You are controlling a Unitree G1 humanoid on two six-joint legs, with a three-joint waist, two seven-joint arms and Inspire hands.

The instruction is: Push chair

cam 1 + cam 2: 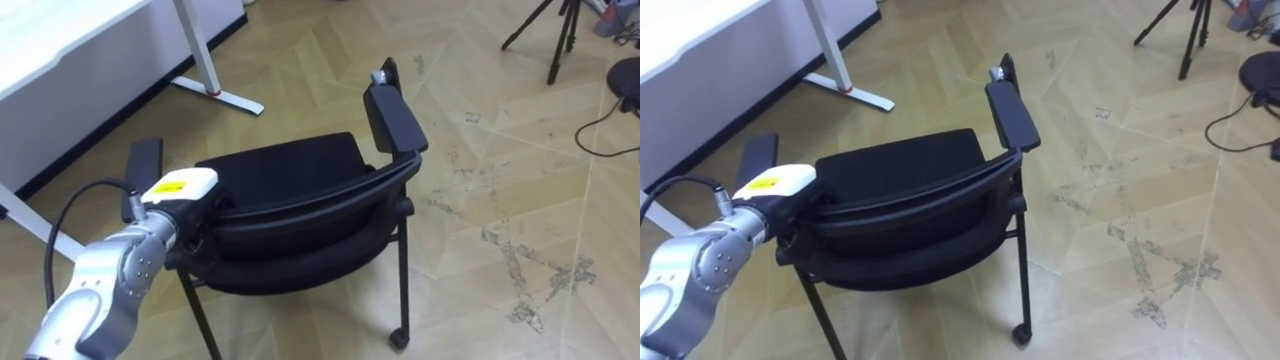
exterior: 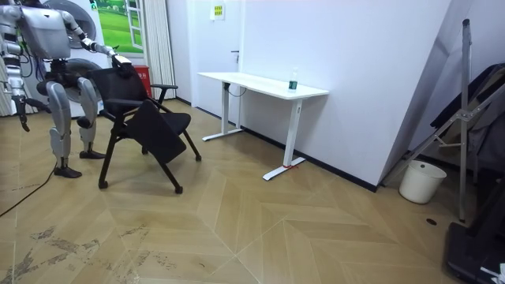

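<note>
A black chair (image 1: 290,165) with armrests stands on the wood floor just in front of me, its backrest (image 1: 300,215) nearest and its seat facing away. My left hand (image 1: 180,192) lies on the left end of the backrest's top edge, and its fingers are lost against the black frame. In the room view the chair (image 2: 146,118) leans back towards me, with my left hand (image 2: 118,59) at its top. My right hand (image 2: 22,122) hangs down at my side, away from the chair.
A white desk (image 1: 60,50) stands to the front left, its foot (image 1: 215,95) close to the chair. A tripod (image 1: 560,30) and a dark cable (image 1: 610,130) are at the far right. A white bucket (image 2: 417,181) sits by the wall.
</note>
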